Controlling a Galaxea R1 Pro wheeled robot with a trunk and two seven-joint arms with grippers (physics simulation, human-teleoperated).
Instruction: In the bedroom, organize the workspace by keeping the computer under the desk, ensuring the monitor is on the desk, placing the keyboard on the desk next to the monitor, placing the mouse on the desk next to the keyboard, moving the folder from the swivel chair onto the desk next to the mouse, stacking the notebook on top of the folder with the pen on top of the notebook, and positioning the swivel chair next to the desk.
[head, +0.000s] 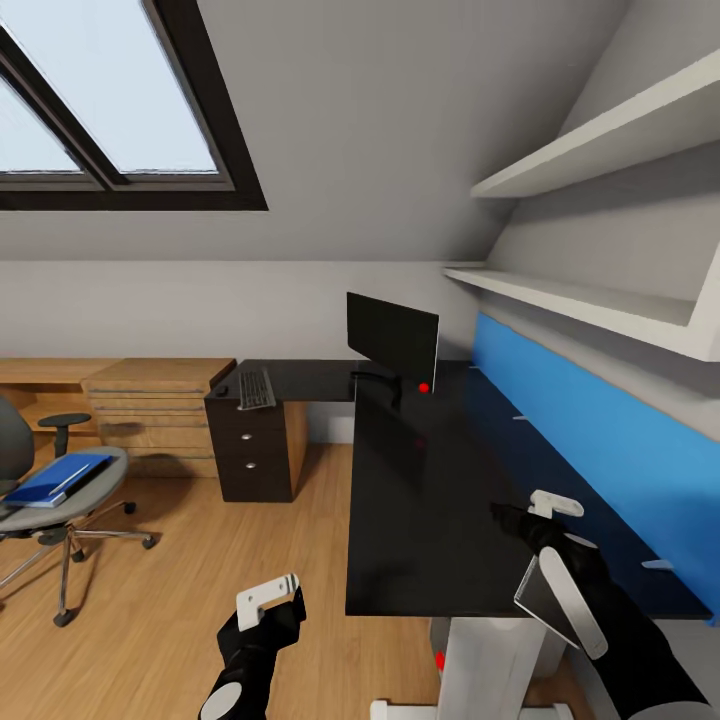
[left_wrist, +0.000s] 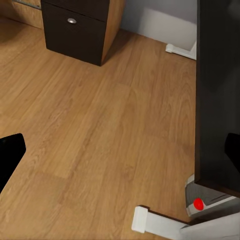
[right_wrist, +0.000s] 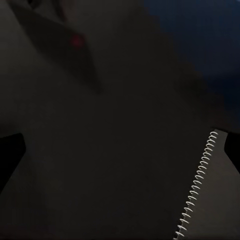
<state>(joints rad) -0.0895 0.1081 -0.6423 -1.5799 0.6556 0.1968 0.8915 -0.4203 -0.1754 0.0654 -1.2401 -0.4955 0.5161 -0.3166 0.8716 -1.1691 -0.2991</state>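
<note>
The monitor (head: 392, 338) stands at the corner of the black desk (head: 430, 500). The keyboard (head: 256, 388) and the small mouse (head: 221, 391) lie on its left wing. At the far left is the swivel chair (head: 60, 540), with the blue folder (head: 55, 478) on its seat. My right gripper (head: 552, 512) hovers over the desk's near end, fingers wide apart. The grey spiral-bound notebook (head: 562, 600) (right_wrist: 210, 210) tilts against that wrist; what bears it is unclear. My left gripper (head: 268, 597) hangs open over the floor. A grey box with a red light, seemingly the computer (left_wrist: 212, 196), sits under the desk. The pen is out of view.
A black three-drawer unit (head: 250, 450) stands under the desk's left wing, with a light wooden drawer chest (head: 155, 400) beyond it. A blue wall panel (head: 600, 440) and white shelves (head: 590, 300) line the right wall. The desk's white leg (head: 490, 660) is just before me. Wooden floor (head: 250, 540) lies between chair and desk.
</note>
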